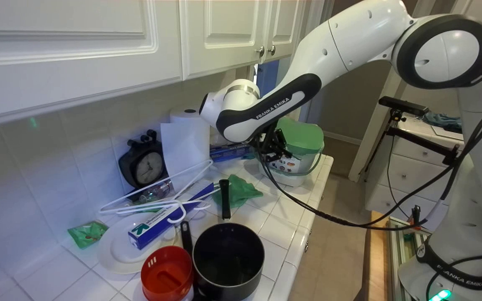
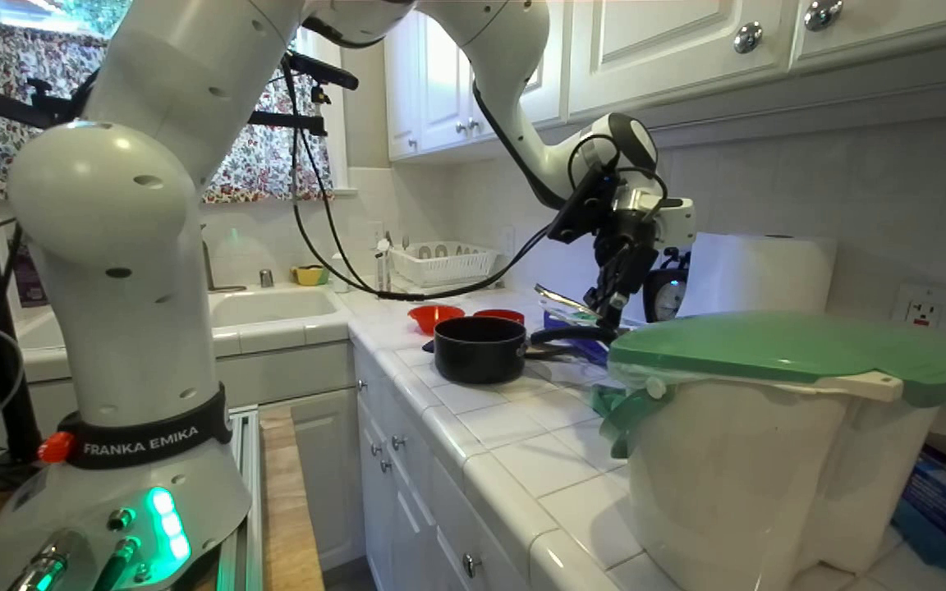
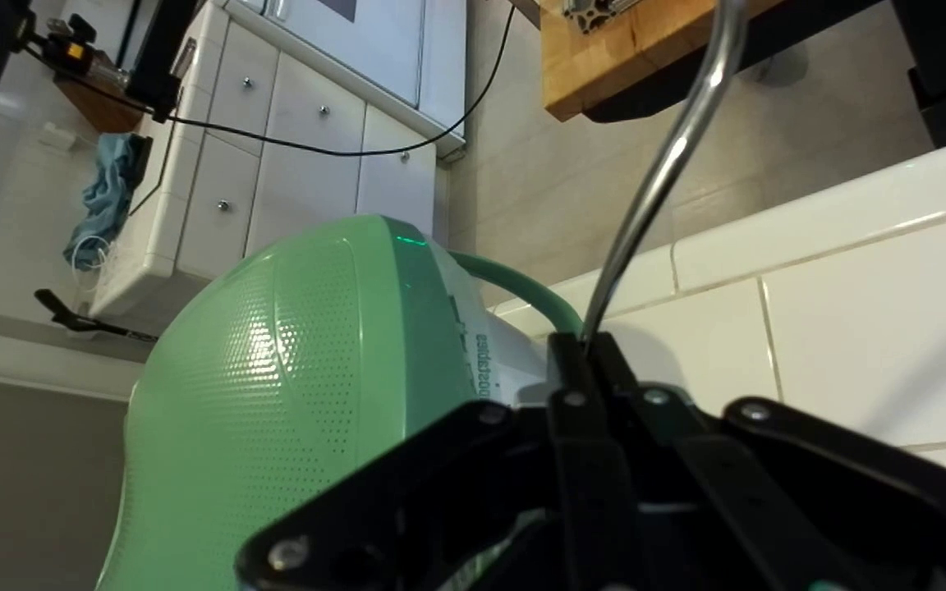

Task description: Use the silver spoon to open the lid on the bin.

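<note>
The bin is a whitish tub with printed markings [image 1: 293, 166]; it stands on the tiled counter and also shows in an exterior view [image 2: 736, 468] and the wrist view [image 3: 510, 361]. Its green lid [image 2: 793, 349] lies flat across the top; it also shows in an exterior view [image 1: 301, 136] and fills the left of the wrist view [image 3: 276, 386]. My gripper [image 3: 586, 341] is shut on the silver spoon [image 3: 662, 180], which sticks out past the fingertips. In both exterior views the gripper [image 1: 280, 154] [image 2: 608, 316] is beside the bin. Contact between spoon and lid cannot be told.
A black pot [image 1: 228, 259] and a red bowl [image 1: 167, 271] stand on the counter. White hangers [image 1: 153, 205] and a blue foil box [image 1: 157, 228] lie on a plate. A paper towel roll [image 1: 186, 150] stands by the wall. Cabinets [image 1: 224, 37] hang overhead.
</note>
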Robot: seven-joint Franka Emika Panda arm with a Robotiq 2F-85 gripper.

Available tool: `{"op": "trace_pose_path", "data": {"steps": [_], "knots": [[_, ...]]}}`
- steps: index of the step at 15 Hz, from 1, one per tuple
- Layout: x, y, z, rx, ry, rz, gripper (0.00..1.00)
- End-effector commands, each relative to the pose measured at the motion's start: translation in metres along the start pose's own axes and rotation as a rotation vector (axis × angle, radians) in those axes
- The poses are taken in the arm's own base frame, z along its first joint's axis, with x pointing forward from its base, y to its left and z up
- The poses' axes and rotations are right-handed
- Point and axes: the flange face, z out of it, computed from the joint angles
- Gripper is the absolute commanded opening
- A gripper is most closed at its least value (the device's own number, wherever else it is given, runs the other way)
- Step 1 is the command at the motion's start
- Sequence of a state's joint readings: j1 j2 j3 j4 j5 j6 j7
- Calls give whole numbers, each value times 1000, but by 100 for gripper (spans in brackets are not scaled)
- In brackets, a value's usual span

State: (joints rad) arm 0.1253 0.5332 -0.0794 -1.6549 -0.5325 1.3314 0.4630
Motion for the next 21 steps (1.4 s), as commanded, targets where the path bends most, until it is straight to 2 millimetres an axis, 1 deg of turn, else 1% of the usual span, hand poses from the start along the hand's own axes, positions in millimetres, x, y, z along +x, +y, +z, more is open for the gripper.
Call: {"op": "trace_pose_path", "data": {"steps": [1,8,16,21], "knots": [[6,2,-7,-36,9,-14,4],[8,6,-9,-38,9,-9,4],[13,4,-5,-38,6,-25,4],[10,9,-9,-49,11,-20,4]]}}
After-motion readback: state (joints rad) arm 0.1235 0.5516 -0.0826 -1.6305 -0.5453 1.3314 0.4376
